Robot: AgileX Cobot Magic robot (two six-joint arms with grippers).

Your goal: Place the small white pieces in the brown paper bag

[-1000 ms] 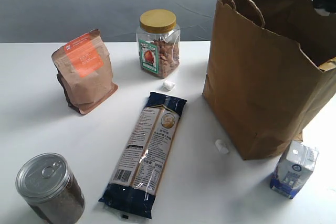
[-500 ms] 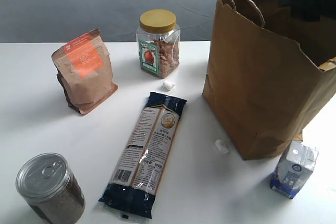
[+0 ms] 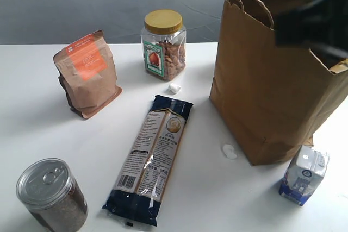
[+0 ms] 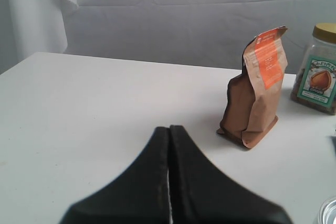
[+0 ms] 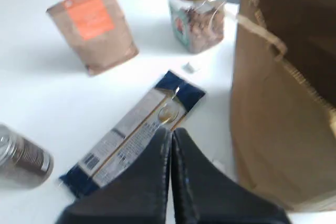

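The brown paper bag stands open on the right of the table. One small white piece lies in front of the nut jar. A second white piece lies against the bag's near left corner. A third piece is not visible. My right gripper is a dark blur in front of the bag's upper right. In the right wrist view the right gripper is shut with nothing between its fingers, with the bag beside it and a white piece beyond. My left gripper is shut and empty, well above bare table.
An orange-labelled brown pouch and a yellow-lidded nut jar stand at the back. A long noodle packet lies mid-table. A metal-lidded can is front left, and a blue-and-white carton front right.
The right arm has swung down and left from the top right corner, across the bag's upper right. Nothing on the table has moved.
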